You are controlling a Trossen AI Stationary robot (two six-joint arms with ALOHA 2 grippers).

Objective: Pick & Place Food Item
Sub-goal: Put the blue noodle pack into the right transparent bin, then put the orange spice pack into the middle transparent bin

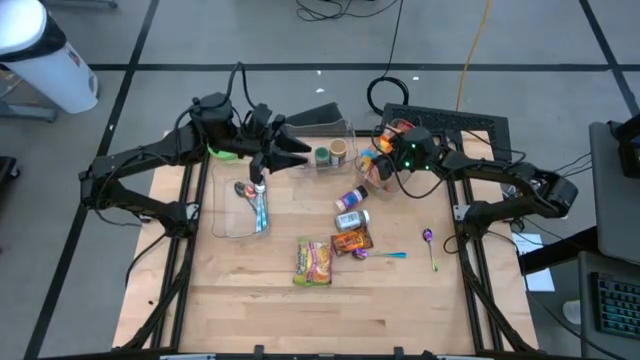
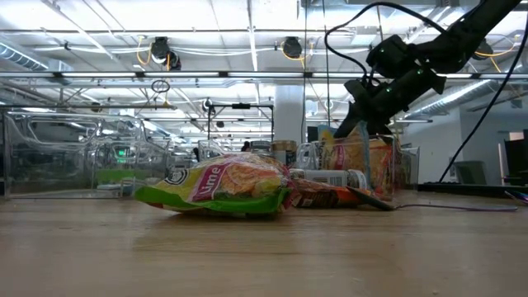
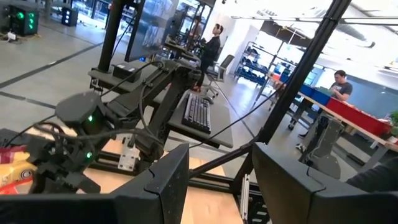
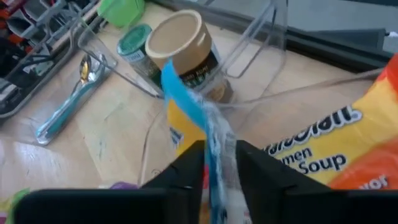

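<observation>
My right gripper [image 4: 219, 163] reaches down into a clear bin [image 1: 366, 180] of food packets at the table's far right. Its fingers stand narrowly apart on either side of the upright blue-and-white edge of a packet [image 4: 199, 115]. A yellow ramen soup packet [image 4: 323, 149] lies beside it in the bin. In the low view the right gripper [image 2: 360, 130] hangs over the bin's packets [image 2: 367, 165]. My left gripper [image 1: 296, 152] waits open, level and high over the far left, its fingers [image 3: 158, 183] with nothing between them. My right gripper comes at the packet slanting down from the table's right side, with the packet's thin edge [image 4: 214, 146] standing upright in the gap. I cannot tell whether either finger touches it.
A brown-lidded cup [image 4: 180, 43] and a green-lidded jar [image 4: 134, 40] stand in a second clear container. A spoon [image 1: 257, 205] lies in a clear tray at the left. On the table's middle lie a lime packet [image 1: 313, 262], a brown packet [image 1: 352, 241], two bottles [image 1: 352, 208] and two spoons [image 1: 432, 245].
</observation>
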